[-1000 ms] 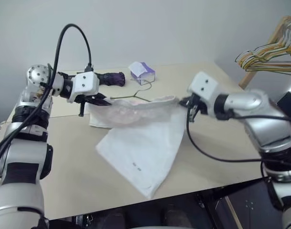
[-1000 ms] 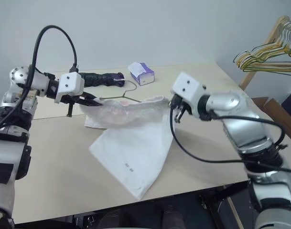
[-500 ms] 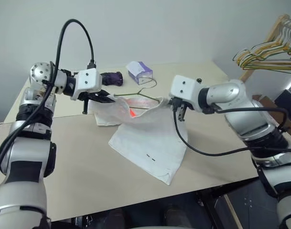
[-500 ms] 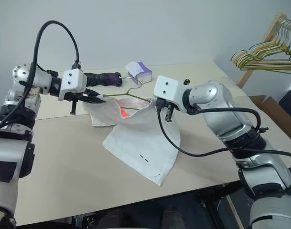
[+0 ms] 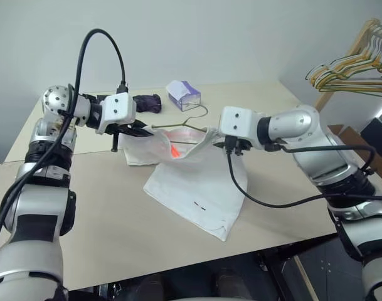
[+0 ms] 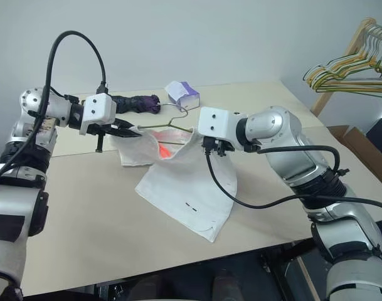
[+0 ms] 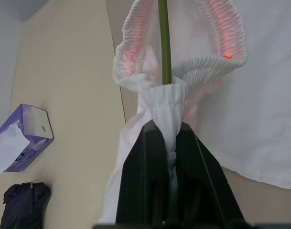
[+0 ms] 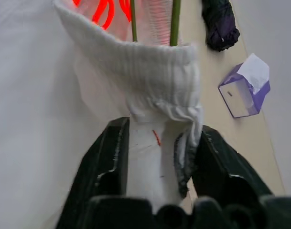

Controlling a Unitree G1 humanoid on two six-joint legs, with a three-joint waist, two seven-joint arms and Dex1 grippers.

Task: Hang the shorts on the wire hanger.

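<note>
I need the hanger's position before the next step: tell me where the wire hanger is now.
In the left eye view, the wire hanger sits mid-table inside the waistband of the shorts, its hook poking out toward the purple tissue box.

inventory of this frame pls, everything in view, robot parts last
shorts: 1, white, waistband lifted off the table between both grippers, legs draped on the tabletop
wire hanger: 1, grey-olive, wire running into the waistband, hook towards the table's far edge
tissue box: 1, purple with a white tissue, far edge of the table
dark bundle: 1, dark purple, on the table left of the tissue box
table: 1, beige
hanger rack: 1, wooden, with a bunch of yellow and green hangers, beyond the table on the right
left gripper: 1, black jaws shut on the waistband
right gripper: 1, black jaws parted, waistband cloth between them
</note>
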